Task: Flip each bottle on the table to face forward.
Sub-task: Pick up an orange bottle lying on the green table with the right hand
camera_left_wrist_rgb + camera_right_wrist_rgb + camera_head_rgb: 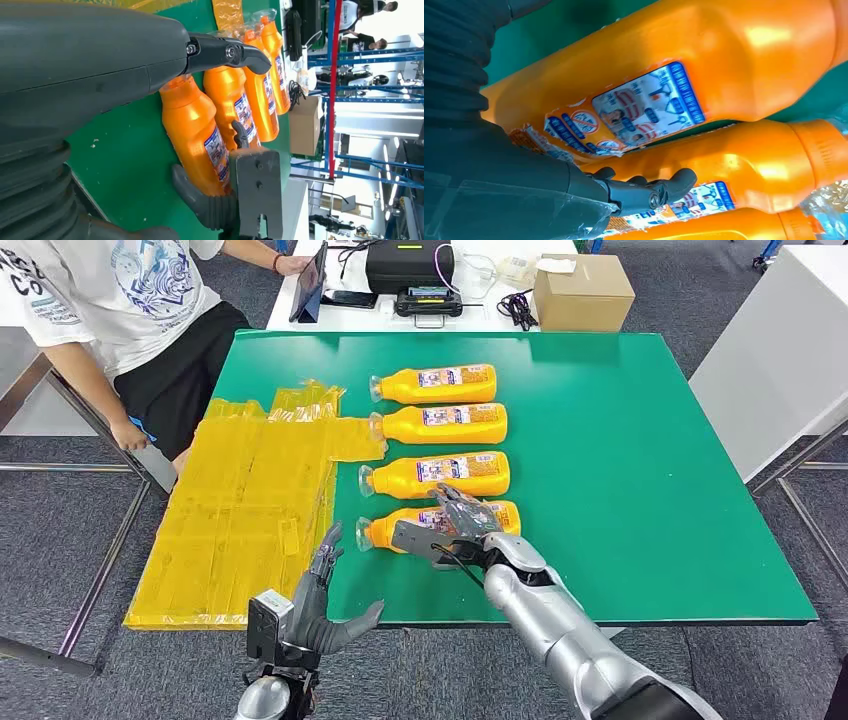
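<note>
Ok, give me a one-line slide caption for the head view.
Right hand rests on the nearest of four orange plastic bottles lying on the green table; left hand open nearby.

Head view overlooks table (pixel 650 490); both close wrist views share bottles (pixel 192 132).

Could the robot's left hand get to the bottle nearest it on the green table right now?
Probably yes. The left hand hovers open at the table's near edge, beside the nearest bottle's cap end, with bare table between. The right hand already rests on that bottle's body.
</note>
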`<action>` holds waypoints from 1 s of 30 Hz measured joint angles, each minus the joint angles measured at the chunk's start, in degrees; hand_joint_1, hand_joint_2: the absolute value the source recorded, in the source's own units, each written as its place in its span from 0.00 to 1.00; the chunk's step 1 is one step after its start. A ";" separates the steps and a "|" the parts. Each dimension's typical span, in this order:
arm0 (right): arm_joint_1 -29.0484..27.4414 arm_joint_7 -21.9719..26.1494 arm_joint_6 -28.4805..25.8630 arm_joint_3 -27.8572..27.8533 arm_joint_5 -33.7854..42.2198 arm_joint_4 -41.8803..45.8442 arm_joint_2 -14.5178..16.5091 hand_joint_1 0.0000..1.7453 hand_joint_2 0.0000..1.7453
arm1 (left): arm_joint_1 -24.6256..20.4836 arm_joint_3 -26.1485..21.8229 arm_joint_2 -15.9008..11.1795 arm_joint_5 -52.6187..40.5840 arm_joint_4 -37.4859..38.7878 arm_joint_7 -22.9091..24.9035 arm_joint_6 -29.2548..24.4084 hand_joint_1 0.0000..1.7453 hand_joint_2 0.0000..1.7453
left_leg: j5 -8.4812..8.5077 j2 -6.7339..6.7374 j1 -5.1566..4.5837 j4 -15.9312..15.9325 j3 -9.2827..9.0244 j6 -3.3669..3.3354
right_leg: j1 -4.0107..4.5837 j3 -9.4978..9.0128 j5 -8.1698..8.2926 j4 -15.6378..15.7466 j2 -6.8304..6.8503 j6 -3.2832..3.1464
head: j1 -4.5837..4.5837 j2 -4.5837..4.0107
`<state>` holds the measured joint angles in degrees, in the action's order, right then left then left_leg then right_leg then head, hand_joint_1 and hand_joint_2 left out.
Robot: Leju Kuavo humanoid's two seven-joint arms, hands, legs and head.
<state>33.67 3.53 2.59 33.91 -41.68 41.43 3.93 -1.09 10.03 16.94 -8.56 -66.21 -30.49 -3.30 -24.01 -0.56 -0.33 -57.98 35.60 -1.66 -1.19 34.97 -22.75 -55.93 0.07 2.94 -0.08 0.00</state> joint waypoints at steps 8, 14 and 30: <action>1.41 -0.38 2.23 1.26 0.09 -0.89 -1.89 0.00 1.00 | -0.08 -0.08 0.00 0.62 0.51 -0.41 -0.02 0.00 1.00 | 0.00 0.00 -0.01 0.00 0.00 0.00 | 0.00 0.00 0.00 0.00 0.00 0.00 | 0.00 0.00; 3.20 -0.83 5.04 2.87 0.73 -1.44 -4.09 0.00 1.00 | -0.08 -0.23 0.00 1.37 1.15 -0.91 0.00 0.00 1.00 | 0.00 0.01 -0.01 -0.01 0.00 0.00 | 0.00 -0.01 0.01 0.00 -0.01 0.01 | 0.00 0.00; 6.58 -1.06 9.21 7.36 1.74 -4.44 -5.90 0.95 1.00 | -0.13 -0.39 0.02 2.31 2.09 -1.64 0.15 0.00 1.00 | 0.00 0.01 -0.01 -0.01 -0.02 0.00 | 0.00 -0.02 0.01 0.00 -0.01 0.01 | 0.00 0.00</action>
<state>40.24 2.47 11.80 41.27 -39.94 36.99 -1.97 -1.22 9.64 16.96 -6.25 -64.12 -32.13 -3.15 -24.00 -0.55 -0.34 -57.99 35.58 -1.67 -1.19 34.95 -22.73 -55.92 0.07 2.95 -0.08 0.00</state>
